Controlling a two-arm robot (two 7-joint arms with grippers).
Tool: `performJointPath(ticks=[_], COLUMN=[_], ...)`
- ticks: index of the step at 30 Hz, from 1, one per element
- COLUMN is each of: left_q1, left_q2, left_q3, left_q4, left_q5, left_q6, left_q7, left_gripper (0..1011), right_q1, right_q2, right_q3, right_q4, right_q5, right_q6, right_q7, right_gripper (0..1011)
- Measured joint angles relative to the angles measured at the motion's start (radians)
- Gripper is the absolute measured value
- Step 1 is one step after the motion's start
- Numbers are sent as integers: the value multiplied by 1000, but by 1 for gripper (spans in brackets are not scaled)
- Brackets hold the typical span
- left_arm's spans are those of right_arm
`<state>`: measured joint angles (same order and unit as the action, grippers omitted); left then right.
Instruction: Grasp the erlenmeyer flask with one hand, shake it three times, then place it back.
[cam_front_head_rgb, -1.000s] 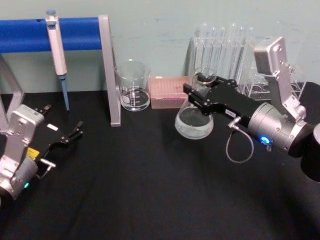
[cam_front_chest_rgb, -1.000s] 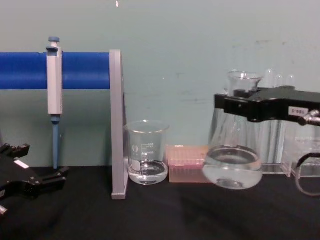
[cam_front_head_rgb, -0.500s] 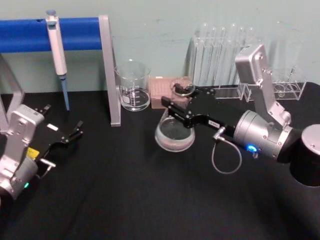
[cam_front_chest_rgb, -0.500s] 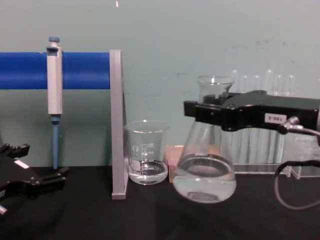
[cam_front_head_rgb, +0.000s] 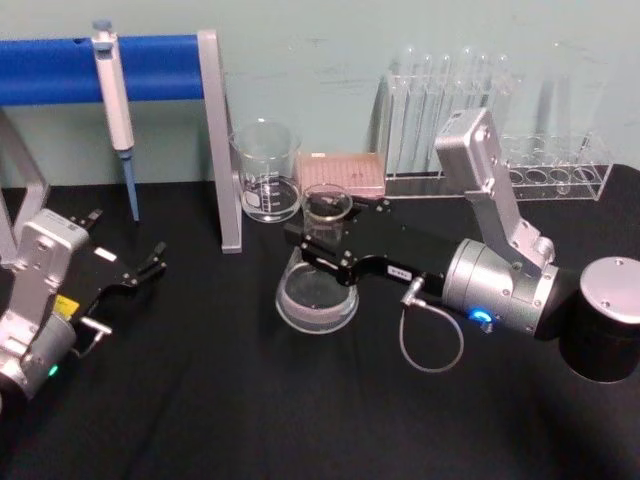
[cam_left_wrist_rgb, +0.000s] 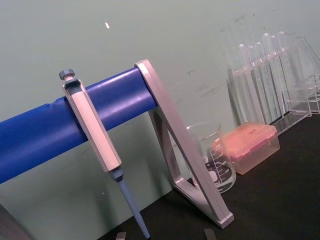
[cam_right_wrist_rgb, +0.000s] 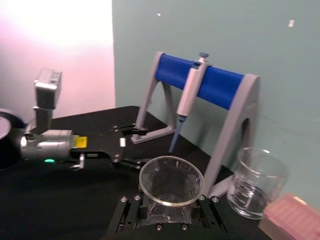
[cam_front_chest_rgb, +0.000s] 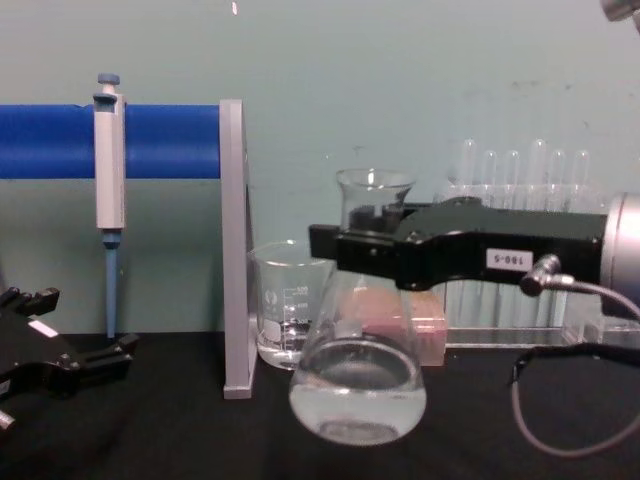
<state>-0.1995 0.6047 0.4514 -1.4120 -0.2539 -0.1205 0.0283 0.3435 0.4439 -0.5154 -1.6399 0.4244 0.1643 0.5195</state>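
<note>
The erlenmeyer flask (cam_front_head_rgb: 318, 292) is a clear glass cone with a little clear liquid in its wide base. My right gripper (cam_front_head_rgb: 322, 240) is shut on its neck just below the flared rim. The flask (cam_front_chest_rgb: 358, 388) hangs slightly tilted, low over the black table, in front of the beaker. The right wrist view looks down into the flask's rim (cam_right_wrist_rgb: 171, 181) between the black fingers (cam_right_wrist_rgb: 127, 209). My left gripper (cam_front_head_rgb: 150, 262) rests open at the table's left side, holding nothing; it is also seen as the left gripper (cam_front_chest_rgb: 70, 362) in the chest view.
A glass beaker (cam_front_head_rgb: 266, 172) with some liquid stands behind the flask, beside a pink tip box (cam_front_head_rgb: 343, 172). A test tube rack (cam_front_head_rgb: 470, 100) lines the back right. A pipette (cam_front_head_rgb: 113, 95) hangs on the blue-barred stand (cam_front_head_rgb: 210, 140) at the back left.
My right gripper has carried the flask leftward, nearer to me and lower, from in front of the test tube rack to in front of the beaker. The left arm has not moved.
</note>
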Motion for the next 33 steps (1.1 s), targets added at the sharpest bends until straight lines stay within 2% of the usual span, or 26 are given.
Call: performJointPath(ticks=[16, 33], left_q1=[0, 0], left_q2=[0, 0], left_q3=[0, 0], left_q4=[0, 0], left_q5=[0, 0], left_q6=[0, 0], left_q7=[0, 0], left_gripper=[1001, 1001], right_q1=[13, 25], right_q2=[23, 39], right_q3=[-66, -92], right_q4=[-14, -15], right_q5=[22, 39], right_q6=[-9, -21], right_q7=[46, 59], right_gripper=[449, 449])
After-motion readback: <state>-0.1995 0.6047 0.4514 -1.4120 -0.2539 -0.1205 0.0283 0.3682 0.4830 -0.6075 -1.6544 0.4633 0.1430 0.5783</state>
